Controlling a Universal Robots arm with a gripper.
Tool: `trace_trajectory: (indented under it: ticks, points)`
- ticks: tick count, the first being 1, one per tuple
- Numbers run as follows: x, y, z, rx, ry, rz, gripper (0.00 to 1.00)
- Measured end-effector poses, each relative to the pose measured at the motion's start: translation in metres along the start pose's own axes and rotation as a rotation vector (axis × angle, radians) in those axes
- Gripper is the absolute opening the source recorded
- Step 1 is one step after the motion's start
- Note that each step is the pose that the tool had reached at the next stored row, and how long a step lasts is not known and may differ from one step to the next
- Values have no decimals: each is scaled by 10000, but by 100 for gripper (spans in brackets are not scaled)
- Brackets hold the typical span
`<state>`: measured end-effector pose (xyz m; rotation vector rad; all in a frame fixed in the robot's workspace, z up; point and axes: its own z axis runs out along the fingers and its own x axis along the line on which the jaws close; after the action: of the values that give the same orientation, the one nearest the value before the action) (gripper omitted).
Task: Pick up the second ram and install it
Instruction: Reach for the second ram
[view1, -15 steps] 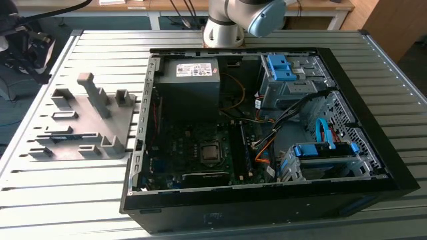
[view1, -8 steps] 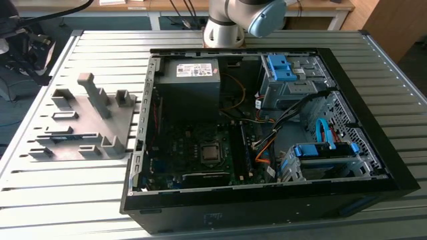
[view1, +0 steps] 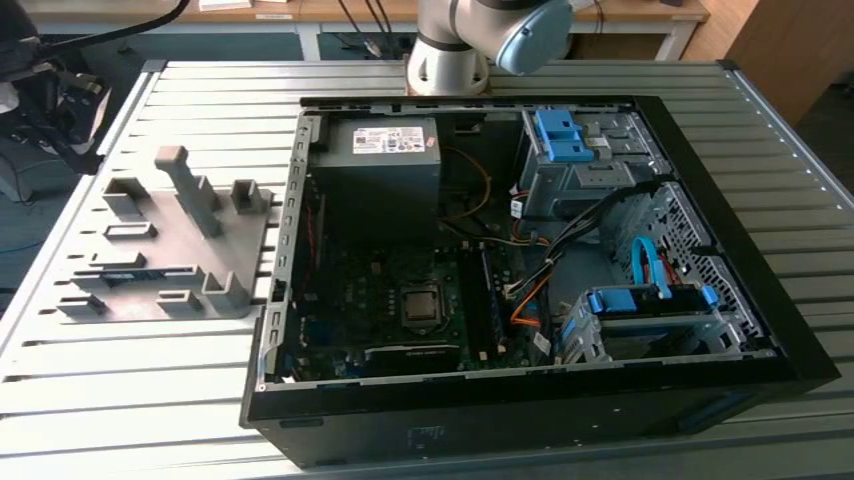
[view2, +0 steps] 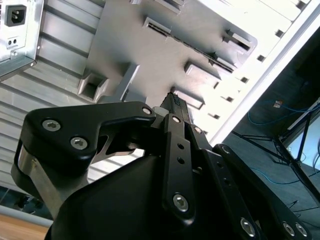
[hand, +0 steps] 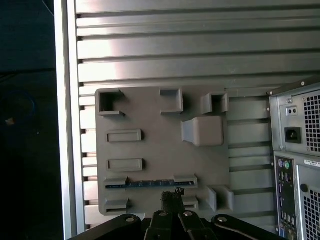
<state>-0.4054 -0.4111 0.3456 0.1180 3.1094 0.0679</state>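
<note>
The pick-up is not yet begun: the gripper (hand: 172, 199) hovers over the grey fixture (hand: 155, 150) on the worktop (hand: 175, 50), its fingers (view2: 172, 145) seemingly pressed together and empty, near the ram (hand: 150, 184) lying in its slot, and a grasp would need them spread and squared to its thin edges.

Open from above over the second ram (hand: 150, 184); fixture blocks (hand: 185, 178) cap both ends, a tall block (hand: 202, 131) stands near

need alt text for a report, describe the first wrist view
The gripper hangs close to the second ram, which sits on edge in a grey fixture plate on a slatted metal table; a computer case stands beside the plate.
</note>
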Motion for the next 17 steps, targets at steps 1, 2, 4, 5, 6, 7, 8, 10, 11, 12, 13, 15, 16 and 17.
trace_trajectory:
  ticks: [1,2,4,5,6,7,8,10,11,12,13,15,16,17]
  points:
    - [1,-2,9,0,1,-1,10]
    - [2,-6,23,1,1,-2,10]
    - [3,-11,56,1,2,-1,10]
    - [3,-15,74,1,2,-2,10]
    - [3,-20,92,1,2,-2,10]
    - [4,-25,111,1,3,-2,10]
    - [7,-29,129,1,3,-1,10]
    - [13,-38,164,1,3,-1,10]
    - [16,-43,183,1,3,-2,10]
    - [17,-47,200,0,4,-2,10]
    - [18,-49,218,1,5,-2,10]
    - [18,-50,241,39,37,-1,10]
    - [18,-50,243,110,54,-2,10]
    - [18,-51,249,174,67,-4,10]
